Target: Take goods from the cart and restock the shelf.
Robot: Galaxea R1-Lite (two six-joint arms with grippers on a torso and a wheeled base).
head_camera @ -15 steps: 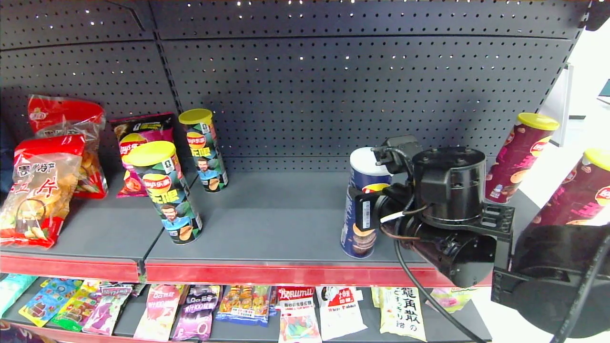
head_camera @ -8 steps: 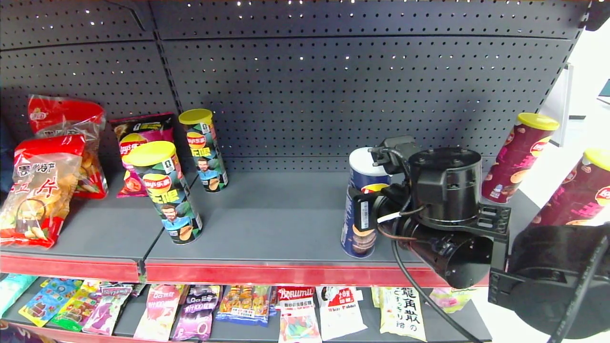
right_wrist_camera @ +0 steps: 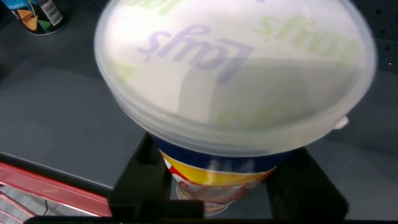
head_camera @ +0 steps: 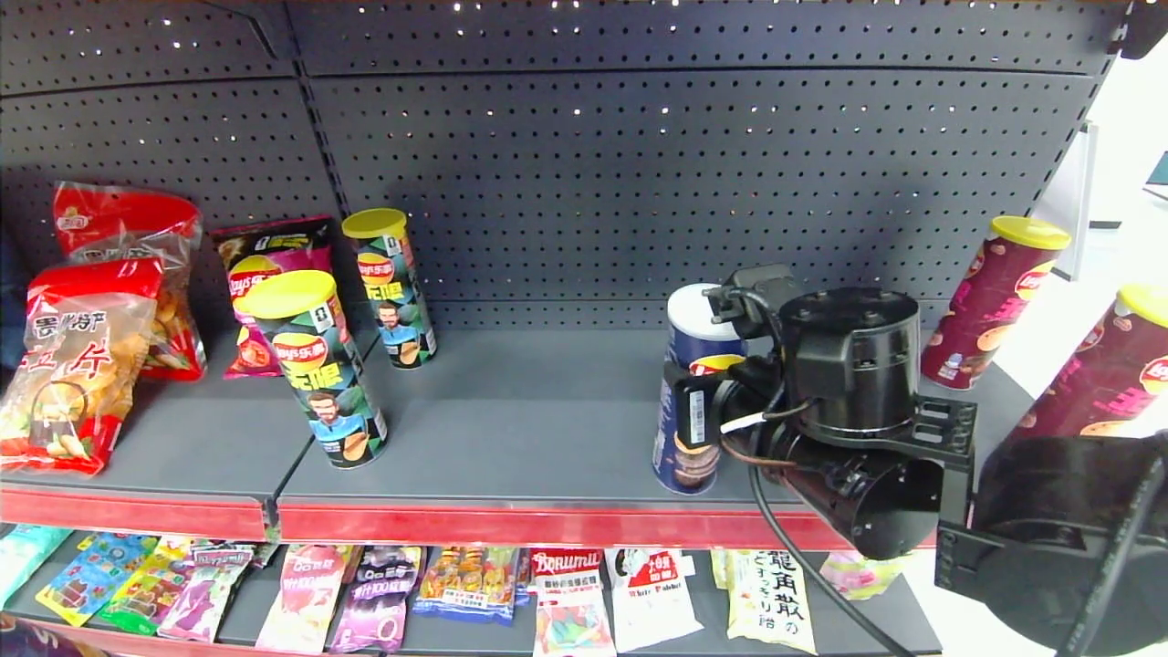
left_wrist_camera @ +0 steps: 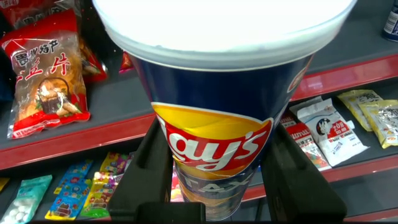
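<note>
Mechanically, the blue canister (head_camera: 686, 461) should behave as a light, stiff cardboard tube with a smooth, somewhat slippery wrap. Excess squeeze would likely dent the wall and crush the contents. Take hold at mid-body, across the diameter, never by the snap-on lid (right_wrist_camera: 236, 81). The right end effector (head_camera: 707, 411) is opening around this canister at about mid-height, one finger on each side. The canister stands upright on the shelf (head_camera: 529, 411), near the red front edge (head_camera: 511, 522), its base apparently touching the deck. The left end effector (left_wrist_camera: 214, 208) clamps a second blue canister (left_wrist_camera: 214, 143) around its body, upright, in front of the shelving.
</note>
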